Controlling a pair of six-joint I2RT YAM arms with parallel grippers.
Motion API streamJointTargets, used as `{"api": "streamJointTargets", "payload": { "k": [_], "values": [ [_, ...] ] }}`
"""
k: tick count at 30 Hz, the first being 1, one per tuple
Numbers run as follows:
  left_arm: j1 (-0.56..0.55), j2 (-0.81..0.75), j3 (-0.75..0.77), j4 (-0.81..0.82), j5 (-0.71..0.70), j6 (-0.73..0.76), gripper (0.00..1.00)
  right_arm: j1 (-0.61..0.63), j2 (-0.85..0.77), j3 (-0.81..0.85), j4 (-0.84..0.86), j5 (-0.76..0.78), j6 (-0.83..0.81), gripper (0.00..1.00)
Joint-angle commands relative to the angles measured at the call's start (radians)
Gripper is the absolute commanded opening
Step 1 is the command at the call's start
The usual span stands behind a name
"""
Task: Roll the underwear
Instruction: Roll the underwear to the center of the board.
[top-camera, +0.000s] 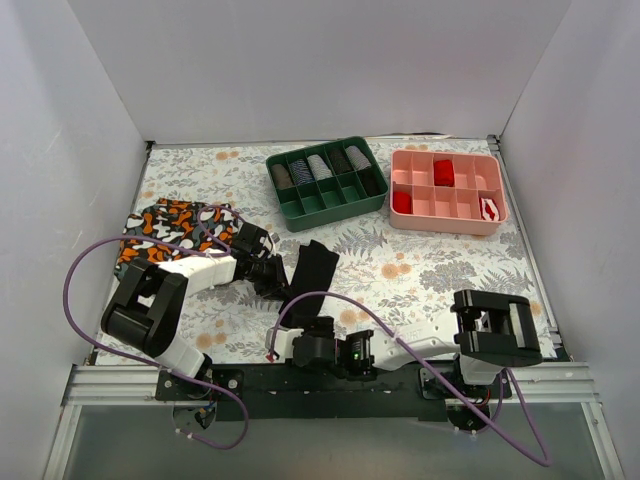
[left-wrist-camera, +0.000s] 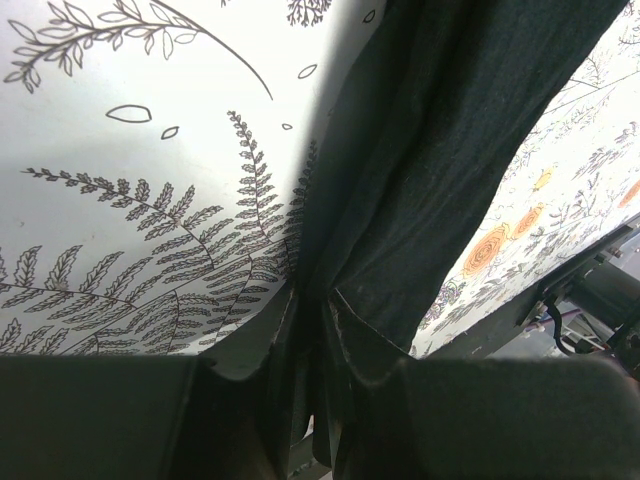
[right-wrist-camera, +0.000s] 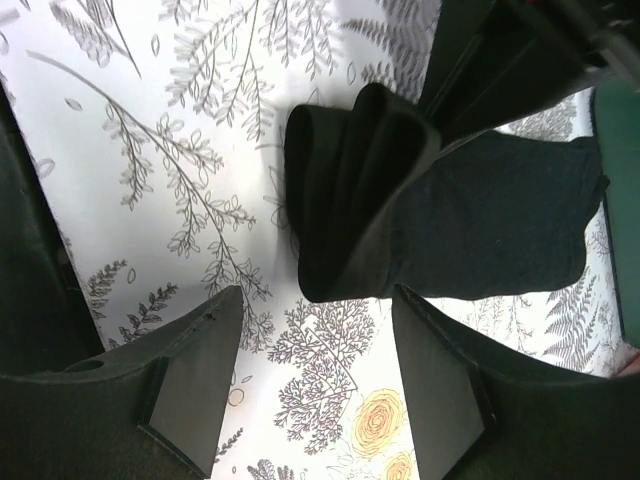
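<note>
The black underwear (top-camera: 312, 268) lies mid-table, partly folded, with one end bunched into thick folds (right-wrist-camera: 345, 190) and the rest spread flat (right-wrist-camera: 500, 230). My left gripper (top-camera: 276, 270) reaches in from the left and is shut on the underwear's edge. In the left wrist view the dark fabric (left-wrist-camera: 430, 170) runs up from between the closed jaws of that gripper (left-wrist-camera: 315, 305). My right gripper (top-camera: 303, 328) sits just in front of the underwear. It stands open (right-wrist-camera: 318, 300), with its fingers (right-wrist-camera: 205, 370) just short of the bunched end and nothing between them.
Camouflage-patterned underwear (top-camera: 170, 225) lies at the left, under the left arm. A green divided tray (top-camera: 335, 214) with rolled items and a pink divided tray (top-camera: 445, 226) with red items stand at the back. White walls close in three sides.
</note>
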Motion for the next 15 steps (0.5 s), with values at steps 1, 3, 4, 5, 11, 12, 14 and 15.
{"api": "streamJointTargets", "payload": {
  "k": [1,3,4,5,11,12,14,15],
  "values": [
    [0.007,0.019,-0.010,-0.055,-0.093,0.031,0.14,0.005,0.029,0.022,0.025,0.038,-0.033,0.70],
    [0.007,0.017,-0.010,-0.055,-0.093,0.031,0.14,0.003,0.042,0.016,0.052,0.068,-0.064,0.69],
    [0.007,0.017,-0.009,-0.055,-0.093,0.031,0.14,0.003,0.059,0.017,0.074,0.077,-0.071,0.70],
    [0.007,0.016,-0.009,-0.055,-0.093,0.032,0.14,0.003,0.069,0.016,0.092,0.091,-0.076,0.69],
    [0.007,0.011,-0.012,-0.055,-0.090,0.031,0.14,0.003,0.135,0.005,0.184,0.126,-0.110,0.68],
    [0.007,0.010,-0.013,-0.055,-0.090,0.031,0.14,0.003,0.138,0.000,0.196,0.131,-0.113,0.68],
    [0.007,0.013,-0.010,-0.055,-0.087,0.031,0.14,0.003,0.142,-0.015,0.212,0.139,-0.119,0.66],
    [0.007,0.013,-0.012,-0.053,-0.086,0.031,0.14,0.002,0.141,-0.019,0.227,0.143,-0.121,0.64]
  ]
}}
